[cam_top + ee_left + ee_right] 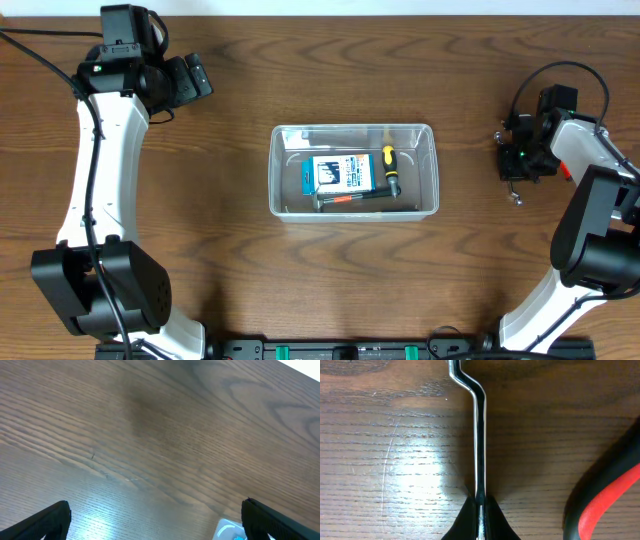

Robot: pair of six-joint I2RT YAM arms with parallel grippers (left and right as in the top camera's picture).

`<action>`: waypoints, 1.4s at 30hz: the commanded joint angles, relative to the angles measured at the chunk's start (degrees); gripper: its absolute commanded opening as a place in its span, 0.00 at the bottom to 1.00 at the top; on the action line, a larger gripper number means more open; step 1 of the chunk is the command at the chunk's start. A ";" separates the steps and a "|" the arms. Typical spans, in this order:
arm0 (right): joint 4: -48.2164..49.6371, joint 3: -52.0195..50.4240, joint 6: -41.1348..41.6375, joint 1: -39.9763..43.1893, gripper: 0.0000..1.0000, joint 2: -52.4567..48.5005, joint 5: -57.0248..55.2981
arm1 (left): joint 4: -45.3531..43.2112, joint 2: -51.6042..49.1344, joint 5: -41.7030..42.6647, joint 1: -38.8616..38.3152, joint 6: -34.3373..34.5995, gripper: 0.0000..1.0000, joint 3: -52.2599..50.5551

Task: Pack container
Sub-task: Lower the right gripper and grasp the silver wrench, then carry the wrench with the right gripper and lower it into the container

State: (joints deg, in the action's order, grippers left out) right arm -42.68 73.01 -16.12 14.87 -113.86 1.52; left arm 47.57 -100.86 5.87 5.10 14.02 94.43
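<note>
Right gripper (480, 510) is clenched on a thin bent chrome rod (480, 435), seemingly for carrying to the clear container (272, 170) at mid-table, well apart, while the left gripper (192, 80) hangs released.

The table (300, 270) is brown woodgrain, container (350, 128) clear, box (340, 173) blue-and-white, screwdriver (390, 166) yellow-black, rod (479, 435) silver.

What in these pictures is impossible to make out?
- Right wrist view: the red-and-black object runs off the right edge, so its kind is unclear.
- Left wrist view: the pale blue thing is cut by the bottom edge.
- Overhead: the print on the blue-and-white box is too small to read.
- Overhead: the right gripper hides most of the metal rod.
</note>
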 commanded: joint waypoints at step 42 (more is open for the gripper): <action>-27.61 26.60 -30.95 -39.32 0.01 18.97 10.78 | 0.07 0.02 0.13 0.09 0.68 0.98 0.79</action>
State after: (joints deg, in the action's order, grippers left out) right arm -70.22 98.78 -38.44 -22.04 -94.72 11.55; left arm 47.57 -100.84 5.87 5.10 14.02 94.43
